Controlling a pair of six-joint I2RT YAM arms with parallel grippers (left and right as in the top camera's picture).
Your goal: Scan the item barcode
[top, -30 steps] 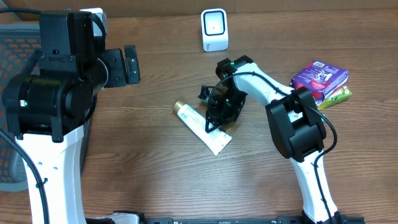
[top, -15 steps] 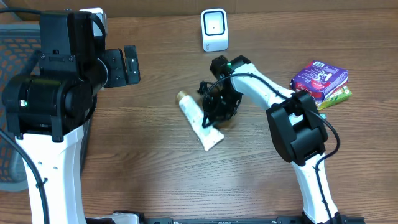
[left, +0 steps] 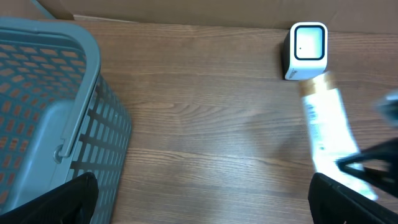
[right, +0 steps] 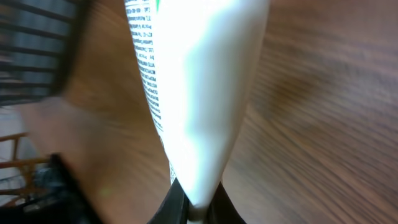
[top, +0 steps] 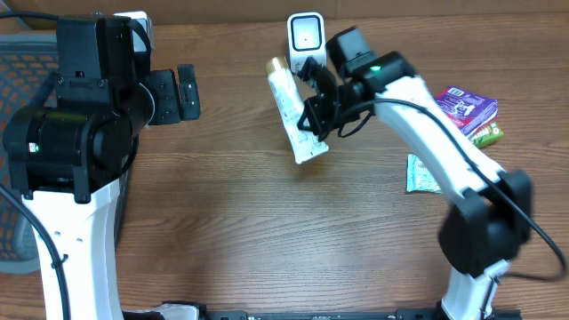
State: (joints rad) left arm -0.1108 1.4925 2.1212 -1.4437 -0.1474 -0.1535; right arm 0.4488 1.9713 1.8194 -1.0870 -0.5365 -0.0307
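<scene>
The tube (top: 292, 111) is a soft white plastic one, round at its gold cap and flattening to a crimped tail, with fine dark print down one side; it is held up lengthwise from far to near above the far middle of the bench (top: 267, 231), its cap just left of the scanner (top: 306, 40); the right hand (top: 313, 120) is pressed together on it, pinching it close to the tail. In the right wrist view the tube (right: 193, 93) fills the frame, glaring white and blurred, its print too small to read and no barcode to be made out; it is clear of the wood. The scanner is a small white rounded block with a dark-rimmed face. The left hand (top: 188, 92) stands spread wide at the far left, gripping nothing; beside it is a grey plastic basket (left: 50, 112) with lattice walls, cut off by the frame. At the right lie a glossy purple box (top: 467, 107), a green packet (top: 484, 135) half hidden under it, and a crinkled pale sachet (top: 422, 173). The bench is brown wood grain.
</scene>
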